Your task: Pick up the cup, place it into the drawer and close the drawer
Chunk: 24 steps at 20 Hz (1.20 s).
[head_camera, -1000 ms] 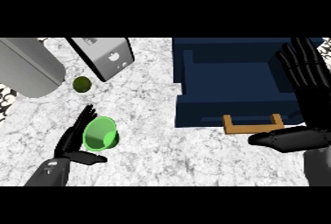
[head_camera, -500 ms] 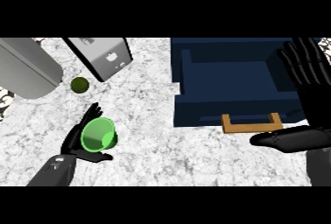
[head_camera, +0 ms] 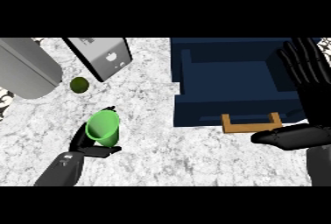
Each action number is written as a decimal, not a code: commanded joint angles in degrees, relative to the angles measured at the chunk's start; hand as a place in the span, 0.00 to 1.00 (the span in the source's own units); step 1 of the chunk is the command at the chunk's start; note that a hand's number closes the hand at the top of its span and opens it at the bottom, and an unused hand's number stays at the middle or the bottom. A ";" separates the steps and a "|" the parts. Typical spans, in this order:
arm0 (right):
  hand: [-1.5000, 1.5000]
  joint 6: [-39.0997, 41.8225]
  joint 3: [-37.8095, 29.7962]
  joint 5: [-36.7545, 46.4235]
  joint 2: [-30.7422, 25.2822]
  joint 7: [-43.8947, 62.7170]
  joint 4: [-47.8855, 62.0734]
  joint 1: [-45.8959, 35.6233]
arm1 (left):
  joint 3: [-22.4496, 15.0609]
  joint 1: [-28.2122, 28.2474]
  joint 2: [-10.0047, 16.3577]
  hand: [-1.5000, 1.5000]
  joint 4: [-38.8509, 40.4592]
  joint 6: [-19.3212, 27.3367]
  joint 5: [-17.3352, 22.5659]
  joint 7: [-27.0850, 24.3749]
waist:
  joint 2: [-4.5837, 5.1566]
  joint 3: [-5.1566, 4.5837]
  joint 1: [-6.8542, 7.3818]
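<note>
The left hand (head_camera: 97, 151) clasps the green cup (head_camera: 103, 127), so pick-up seems under way; next, carry it to the open drawer (head_camera: 194, 111) off its right; the right hand (head_camera: 313, 96) rests outspread.

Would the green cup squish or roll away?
The green plastic-looking cup is probably stiff: its rim looks round though the left hand grips it. Round and tapered, it might roll in a curve if laid sideways.

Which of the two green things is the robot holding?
The bright green cup, with the left hand curled round it; the small dark green ball lies untouched on the counter.
</note>
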 commanded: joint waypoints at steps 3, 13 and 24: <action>0.00 -0.32 0.43 1.15 -0.32 0.56 -0.79 -0.12 | -0.92 1.00 -1.13 1.00 -4.63 -2.46 -0.79 -12.79 | -0.19 -0.02 0.45; 0.00 0.19 -0.96 0.14 -0.47 -0.94 0.26 0.36 | 11.77 2.87 -2.34 1.00 -6.21 26.71 7.53 -13.52 | -0.10 0.05 0.73; 0.00 0.95 -2.78 -1.67 -1.55 1.26 -2.86 3.80 | 7.42 -4.42 -4.35 1.00 -15.76 9.40 8.69 -7.61 | -1.20 0.34 1.73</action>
